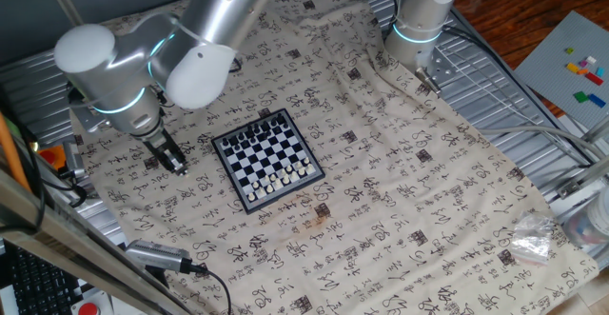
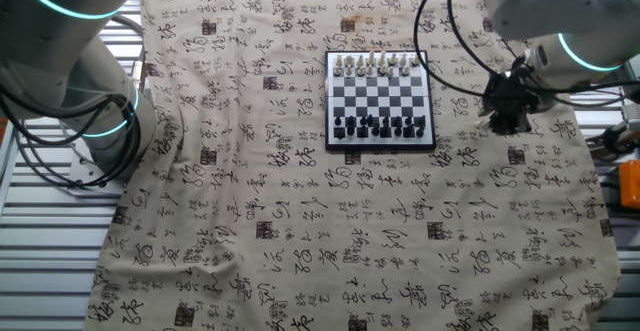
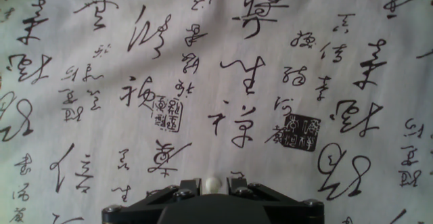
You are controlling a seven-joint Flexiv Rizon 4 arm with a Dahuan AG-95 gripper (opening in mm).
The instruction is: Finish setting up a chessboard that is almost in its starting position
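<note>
The chessboard [image 1: 268,151] lies on the calligraphy-printed cloth, with white pieces [image 1: 282,179] along one edge and dark pieces [image 1: 255,130] along the opposite edge. It also shows in the other fixed view [image 2: 380,96]. My gripper [image 1: 172,157] is off the board, to its side, low over the cloth; it also shows in the other fixed view [image 2: 505,113]. In the hand view my gripper [image 3: 214,183] is shut on a small white chess piece [image 3: 214,182], of which only the round top shows between the fingers [image 3: 191,185]. Only printed cloth lies below it.
A second arm's base [image 1: 417,22] stands at the far side of the cloth. A board with coloured bricks [image 1: 582,71] and crumpled plastic [image 1: 533,240] sit at the right. A cable and camera [image 1: 157,255] lie near the front. The cloth has a brown stain [image 1: 319,219].
</note>
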